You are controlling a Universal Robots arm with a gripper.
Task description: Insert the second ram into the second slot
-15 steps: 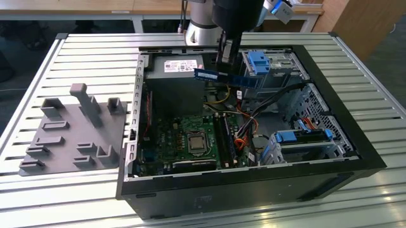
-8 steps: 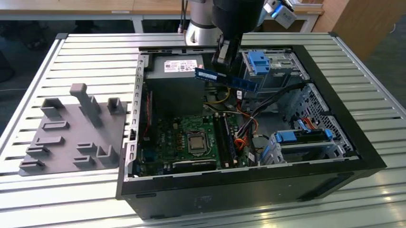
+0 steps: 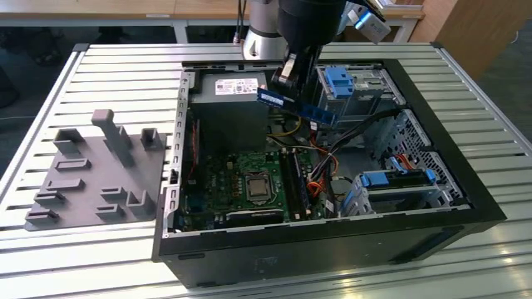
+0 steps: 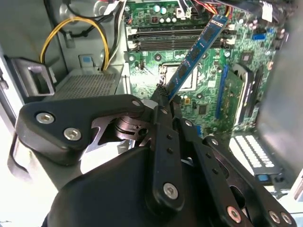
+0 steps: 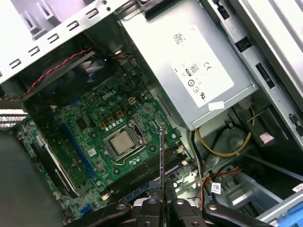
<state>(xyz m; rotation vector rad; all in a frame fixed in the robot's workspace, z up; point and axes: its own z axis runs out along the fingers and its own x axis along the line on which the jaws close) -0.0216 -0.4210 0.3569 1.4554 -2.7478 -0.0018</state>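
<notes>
The second ram (image 3: 312, 111) is clamped near its middle by the gripper (image 3: 281, 92), whose fingers are closed narrow on the board. It is held in the air above the open computer case (image 3: 465, 187), which is laid on the slatted tabletop (image 3: 108, 68). In the exterior view the stick is seen just beside the power supply (image 3: 233, 87), sloping down toward the exterior view's right. It is kept well apart from the memory slots (image 3: 295, 177) on the motherboard (image 3: 241, 205). In the second wrist view the stick (image 4: 194, 52) is seen projecting from the gripper (image 4: 165, 97) over the motherboard (image 4: 156, 61). In the first wrist view it (image 5: 162, 156) is seen edge-on beside the CPU socket (image 5: 122, 143). A grey fixture tray (image 3: 91, 168) is set on the tabletop beside the case.
</notes>
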